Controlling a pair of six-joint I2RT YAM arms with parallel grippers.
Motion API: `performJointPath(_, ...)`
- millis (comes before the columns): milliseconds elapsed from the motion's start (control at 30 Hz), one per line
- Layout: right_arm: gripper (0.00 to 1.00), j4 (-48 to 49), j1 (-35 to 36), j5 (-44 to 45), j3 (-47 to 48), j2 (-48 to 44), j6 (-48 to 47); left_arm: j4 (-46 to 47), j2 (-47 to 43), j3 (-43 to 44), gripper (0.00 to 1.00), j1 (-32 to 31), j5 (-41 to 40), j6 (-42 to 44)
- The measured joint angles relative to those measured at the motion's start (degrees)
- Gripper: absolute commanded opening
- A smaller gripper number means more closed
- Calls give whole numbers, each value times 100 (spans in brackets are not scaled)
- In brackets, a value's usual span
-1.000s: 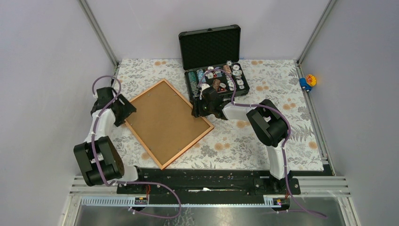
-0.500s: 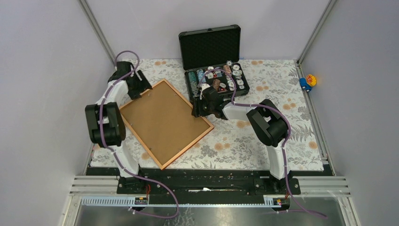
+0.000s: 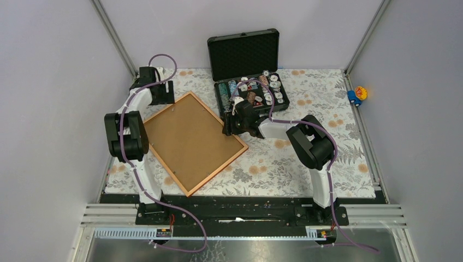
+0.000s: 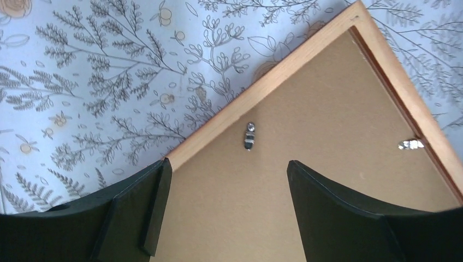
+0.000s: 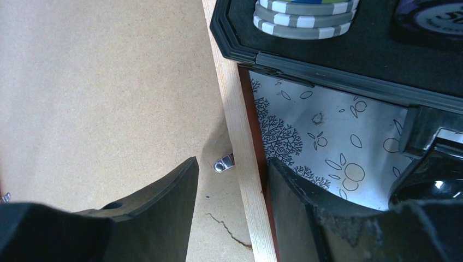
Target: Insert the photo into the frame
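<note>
Floral table (image 3: 327,103) | case (image 3: 243,54): chips (image 3: 270,83) | left end effector (image 4: 226,166) open | right end effector (image 5: 232,162) unclear

The frame (image 3: 217,170) lay flat, back up, turned diagonally on the table's left half. Brown backing board (image 3: 191,143) filled it.

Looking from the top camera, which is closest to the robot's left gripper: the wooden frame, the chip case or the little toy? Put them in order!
1. The frame, right at the left gripper, on the left side.
2. The chip case, back middle.
3. The little toy, far right edge.
</note>
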Motion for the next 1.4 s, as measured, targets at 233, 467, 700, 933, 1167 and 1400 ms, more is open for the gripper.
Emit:
performJointPath(233,57,2,-2,-2,0,0,11,-240,870,798,85,48,105,584)
performJointPath(467,57,4,-24,-52,0,0,33,-297,1110,599,83,52,105,726)
performJointPath(700,57,2,-33,-103,0,0,44,-83,997,387,72,107,94,710)
performJointPath(933,57,2,-35,-105,0,0,46,-74,997,382,67,129,109,682)
performJointPath(1167,57,2,-35,-118,0,0,48,-26,997,382,45,164,-103,625)
performJointPath(1400,57,0,-39,-131,0,2,50,-24,997,385,33,155,-149,601)
